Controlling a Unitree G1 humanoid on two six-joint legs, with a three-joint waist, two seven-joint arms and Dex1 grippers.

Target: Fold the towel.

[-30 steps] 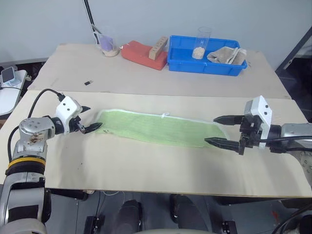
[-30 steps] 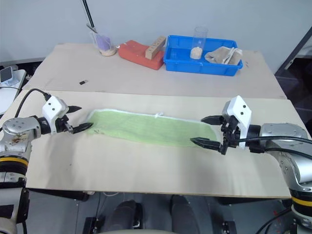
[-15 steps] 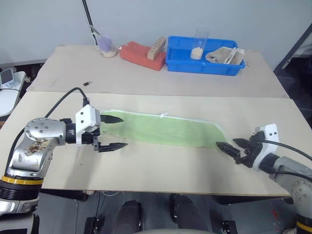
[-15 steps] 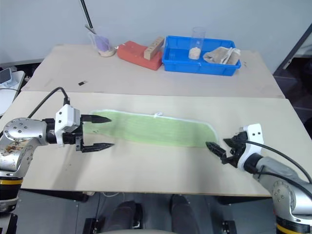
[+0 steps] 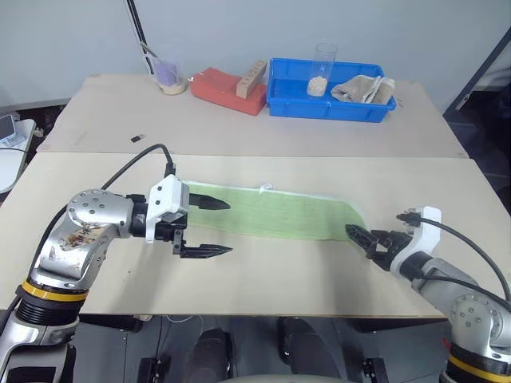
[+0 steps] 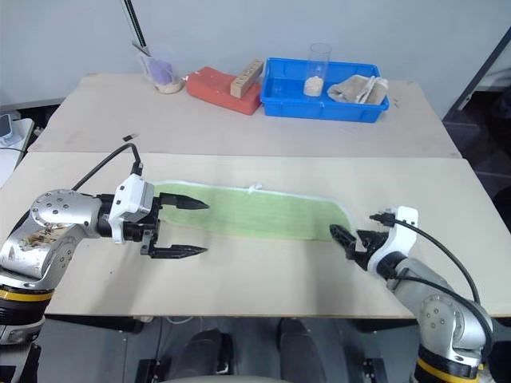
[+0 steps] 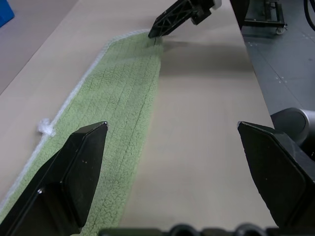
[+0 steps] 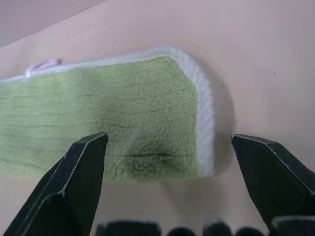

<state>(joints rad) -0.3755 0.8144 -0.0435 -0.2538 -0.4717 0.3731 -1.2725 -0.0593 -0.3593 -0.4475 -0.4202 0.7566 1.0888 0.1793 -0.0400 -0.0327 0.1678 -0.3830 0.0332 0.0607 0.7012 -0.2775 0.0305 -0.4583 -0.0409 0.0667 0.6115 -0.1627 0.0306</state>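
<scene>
Both arms now above the towel (image 5: 275,214) ends (strip flat mid-table, 9-to-3 o'clock): left gripper (image 5: 209,227) spread, straddling its 9 o'clock end, right gripper (image 5: 361,238) spread at the 3 o'clock corner, nothing pinched, so fold not started.

The left gripper (image 7: 172,172) has its jaws spread wide, one finger (image 7: 69,177) over the towel (image 7: 123,113), the other over bare table (image 7: 197,123). At twelve o'clock in the left wrist view, the right gripper (image 7: 170,19) touches the towel's far end. A white loop (image 7: 46,128) lies at nine o'clock in that view.
</scene>
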